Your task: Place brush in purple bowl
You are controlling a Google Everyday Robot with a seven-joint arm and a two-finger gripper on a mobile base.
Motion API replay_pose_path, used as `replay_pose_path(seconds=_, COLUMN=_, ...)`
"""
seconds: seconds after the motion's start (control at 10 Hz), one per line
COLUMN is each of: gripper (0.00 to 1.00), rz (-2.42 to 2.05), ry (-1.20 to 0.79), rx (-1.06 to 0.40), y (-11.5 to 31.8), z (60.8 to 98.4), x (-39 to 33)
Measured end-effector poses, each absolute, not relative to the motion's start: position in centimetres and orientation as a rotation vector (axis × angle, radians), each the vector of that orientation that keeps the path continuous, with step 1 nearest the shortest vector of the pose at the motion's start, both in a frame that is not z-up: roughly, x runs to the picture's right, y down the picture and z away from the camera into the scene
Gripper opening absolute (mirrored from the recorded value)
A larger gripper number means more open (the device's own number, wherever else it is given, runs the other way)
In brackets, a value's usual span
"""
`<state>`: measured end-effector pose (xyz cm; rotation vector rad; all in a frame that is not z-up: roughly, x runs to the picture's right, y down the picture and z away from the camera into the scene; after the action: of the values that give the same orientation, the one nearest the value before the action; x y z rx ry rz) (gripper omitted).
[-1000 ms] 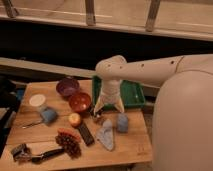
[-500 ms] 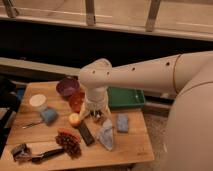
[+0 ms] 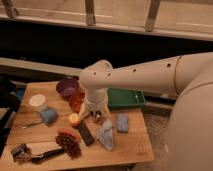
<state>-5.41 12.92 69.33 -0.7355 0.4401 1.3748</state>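
The brush (image 3: 35, 153) lies at the table's front left corner, its blocky dark head to the left and its black handle pointing right toward the grapes. The purple bowl (image 3: 66, 86) stands at the back of the table, left of my arm. My gripper (image 3: 96, 117) hangs from the white wrist over the middle of the table, just right of the red-orange bowl (image 3: 76, 101) and well away from the brush. Nothing shows in it.
A dark red grape bunch (image 3: 70, 144), a flat black block (image 3: 86, 134), an orange fruit (image 3: 74, 119), a crumpled blue-grey cloth (image 3: 106, 136) and a blue sponge (image 3: 122, 123) crowd the middle. A white cup (image 3: 36, 101) and a blue object (image 3: 49, 116) stand at left. A green tray (image 3: 125, 98) is behind.
My arm has swung left from over the green tray, so the gripper now hangs over the table's middle beside the red-orange bowl. The objects have not moved.
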Motion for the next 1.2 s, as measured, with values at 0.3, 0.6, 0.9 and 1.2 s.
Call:
replay_pose_path(seconds=0.3, gripper=0.80, rz=1.300, ry=0.371, rx=-0.784, y=12.1, z=71.1, x=-10.5)
replay_pose_path(seconds=0.6, gripper=0.80, rz=1.163, ry=0.294, rx=-0.830, y=11.4, z=72.3, x=-17.8)
replay_pose_path(seconds=0.9, gripper=0.80, rz=0.998, ry=0.191, rx=-0.880, y=12.7, z=71.5, x=-24.6)
replay_pose_path(seconds=1.2, gripper=0.80, rz=0.871, ry=0.063, rx=-0.917, y=13.7, z=69.6, x=-28.8)
